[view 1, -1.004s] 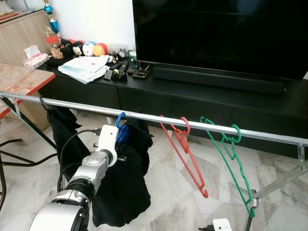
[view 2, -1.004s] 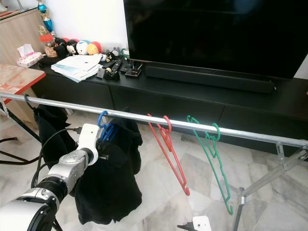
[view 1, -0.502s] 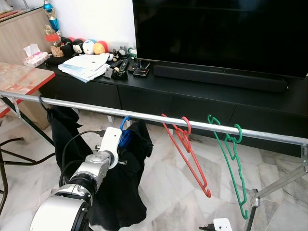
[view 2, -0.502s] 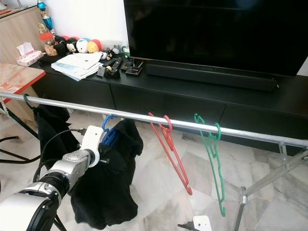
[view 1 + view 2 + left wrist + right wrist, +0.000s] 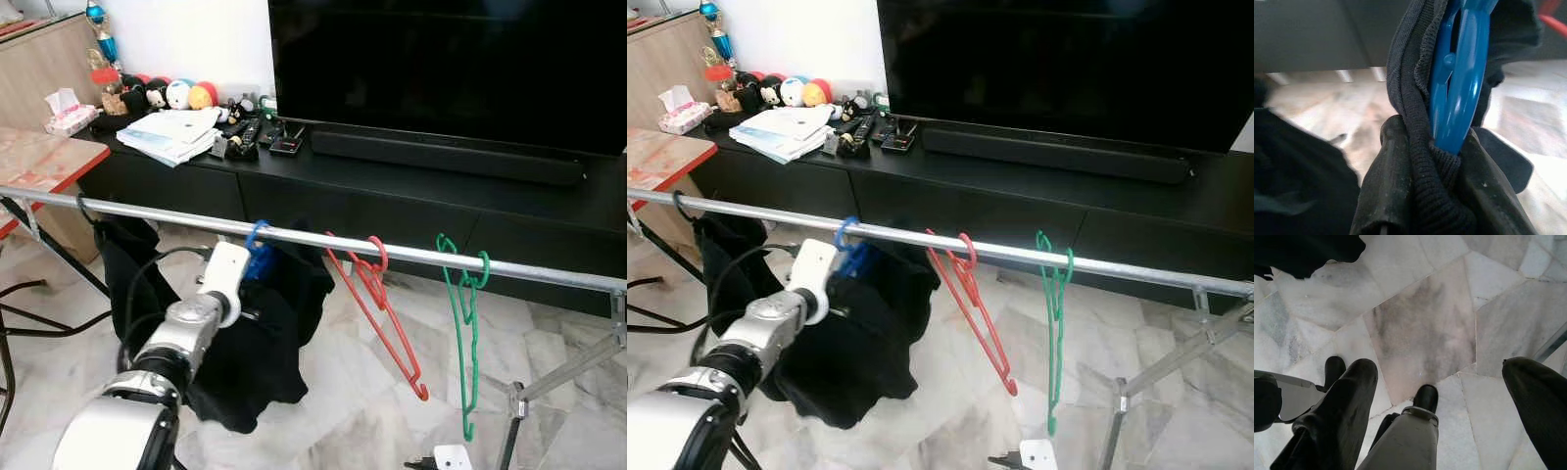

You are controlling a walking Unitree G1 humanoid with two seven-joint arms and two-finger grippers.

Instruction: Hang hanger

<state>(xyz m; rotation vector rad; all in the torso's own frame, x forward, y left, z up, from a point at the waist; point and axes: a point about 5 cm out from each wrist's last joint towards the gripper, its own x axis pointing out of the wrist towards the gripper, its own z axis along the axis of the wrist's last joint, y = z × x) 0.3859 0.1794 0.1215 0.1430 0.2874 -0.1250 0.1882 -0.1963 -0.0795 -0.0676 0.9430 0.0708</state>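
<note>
A blue hanger (image 5: 257, 257) carrying a black garment (image 5: 260, 343) sits with its hook over the metal rail (image 5: 323, 240), at about 9 o'clock from the red hanger (image 5: 377, 313) and, farther along, the green hanger (image 5: 464, 323), both bare and dangling from the same rail. The left gripper (image 5: 1442, 161), raised to the rail, has its fingers (image 5: 1386, 191) clamped on the blue hanger's neck with a fold of the dark cloth pinched between them. The right gripper (image 5: 1440, 396) hangs low at the robot's side, its fingers spread wide over the marble floor (image 5: 1420, 328).

The hook appears seated, so the step in hand is likely the release. Done well, that means letting the hanger's weight settle fully on the rail first, then opening the fingers slowly and drawing straight back, since the trapped cloth could drag the garment or tip the hook off. Keeping clear of the red hanger at 3 o'clock matters too.

Beyond the rail, at 12 o'clock, a black bench (image 5: 411, 186) carries a television (image 5: 451, 69), papers (image 5: 171, 137) and small toys (image 5: 176, 96).
</note>
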